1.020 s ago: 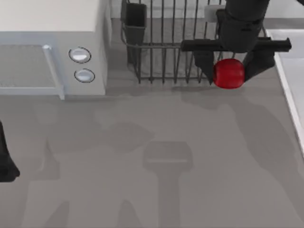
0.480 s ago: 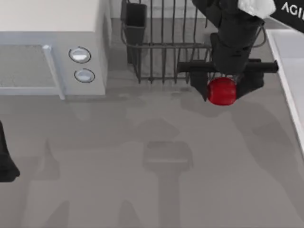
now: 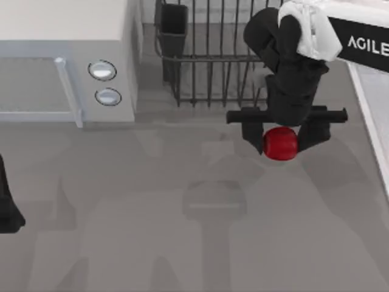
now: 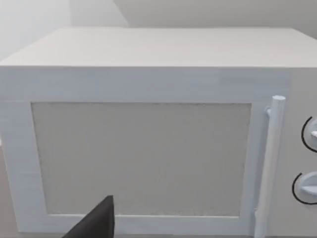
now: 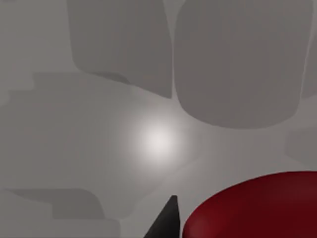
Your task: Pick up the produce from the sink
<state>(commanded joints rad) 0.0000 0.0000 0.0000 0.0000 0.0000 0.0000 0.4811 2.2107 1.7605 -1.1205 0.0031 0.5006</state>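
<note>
Grey countertop (image 3: 182, 243) with the red produce (image 3: 280, 143) held above it, out of the sink (image 3: 372, 91).

Going left to right in the top view: at 9 o'clock the parked left gripper (image 3: 7, 207) is cut off by the frame edge, so I cannot tell how its jaws stand; its wrist view has one dark fingertip (image 4: 96, 223) in front of the microwave (image 3: 67, 61), which sits at 10 o'clock and is partly out of frame. At 12 o'clock the dark wire dish rack (image 3: 206, 55) is partly hidden behind the right arm. At about 2 o'clock the right gripper (image 3: 281, 135) clenches the produce between its fingers, over bare counter in front of the rack. The sink's pale rim runs along the 3 o'clock edge, mostly cut off. In the right wrist view, the produce (image 5: 257, 208) is cropped beside one fingertip (image 5: 166, 223).
</note>
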